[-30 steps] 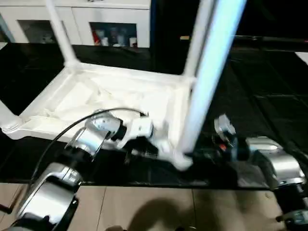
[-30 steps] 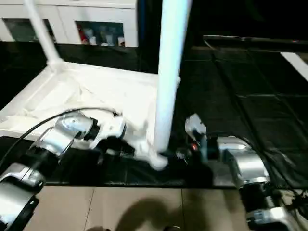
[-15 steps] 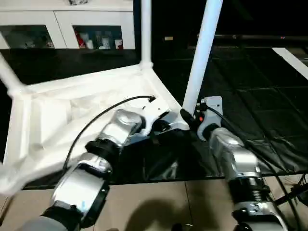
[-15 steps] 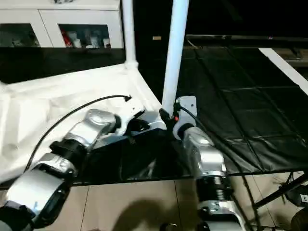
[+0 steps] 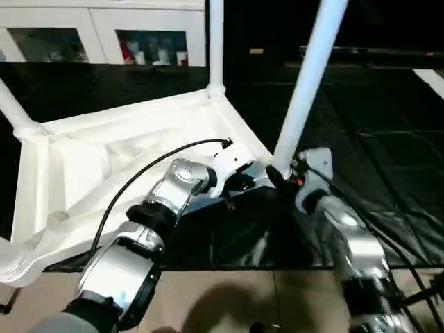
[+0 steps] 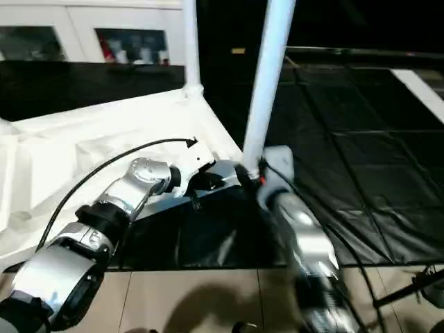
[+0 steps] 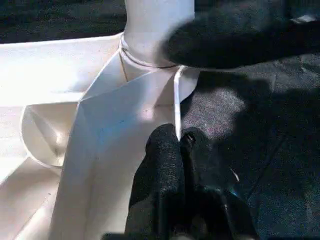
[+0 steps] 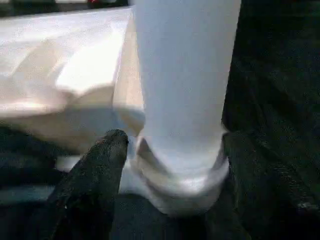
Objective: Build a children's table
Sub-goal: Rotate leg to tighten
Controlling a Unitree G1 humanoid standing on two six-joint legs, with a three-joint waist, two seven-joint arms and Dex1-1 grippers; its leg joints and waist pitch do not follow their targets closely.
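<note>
White plastic table top (image 5: pixel 104 159): lies upside down on the black tabletop (image 5: pixel 374 125), ribbed underside upward.

Legs, as we count them:
- far leg (image 5: pixel 216 41), upright in its corner socket.
- near leg (image 5: pixel 309 83), upright in the corner socket nearest the robot's right arm. We see its foot ringed by the socket collar in the right wrist view, and we judge it seated or close to seated.
- left leg (image 5: pixel 12 107), rising at a slant from the far-left corner and cut off by the picture edge.
- fourth corner (image 5: pixel 14 263), near left: a white lump at the picture edge. We cannot tell whether a leg stands in it.

Progress, in our judgement: at least three of four legs are in and the near one is being settled. Left to do are the fourth corner, if it is unfilled, and turning the table onto its feet.

Left hand (image 5: pixel 239 184): pinched narrow on the thin rim of the table top, just beside the near leg's socket.

Right hand (image 5: pixel 281 173): at the foot of the near leg. Its fingers are opening.

Surface: black cloth or sheet with faint grid lines, wrinkled at the near edge.

Room: pale tiled floor (image 5: pixel 208 298) below. White glass-door cabinet (image 5: pixel 104 35) behind, with small coloured items inside.
</note>
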